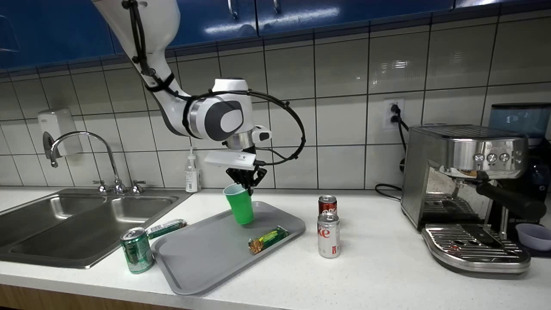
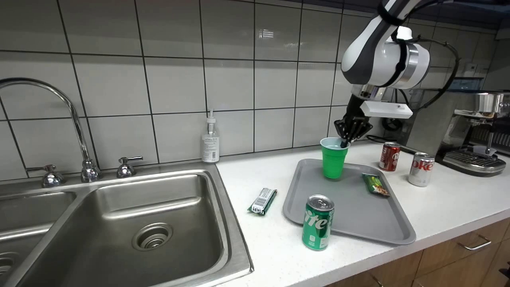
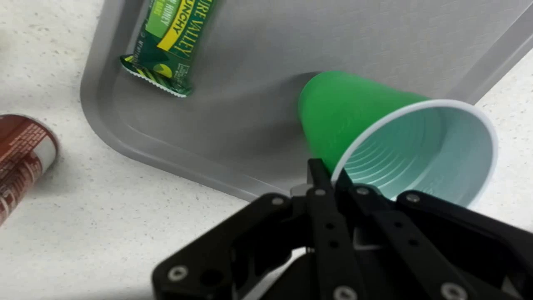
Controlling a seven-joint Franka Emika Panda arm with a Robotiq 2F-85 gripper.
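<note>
Right now, your gripper [image 3: 331, 171] is pinching the green cup [image 3: 354, 112] by its wall at the pale rim, one jaw inside the cup and one outside, low and just right of centre in the wrist view. There you see the cup's mouth turned to the lower right. In an exterior view the cup tips a little, mouth towards the left, over the upper part of the grey tray [image 1: 202, 258]; whether its base touches the tray, you can't tell.

On the tray, at the upper left of the wrist view, you have a wrapped bar [image 3: 175, 41], apart from the cup. Another bar [image 2: 263, 200] lies at the centre of an exterior view, on the counter [image 2: 279, 259] between the sink [image 2: 231, 217] and the tray; below and right of it, a green can [image 2: 318, 223] stands just beside the tray. Right of centre in an exterior view, you have a silver can [image 1: 329, 237] partly covering a red can [image 1: 327, 207], and a coffee machine [image 1: 469, 148] at the far right.
</note>
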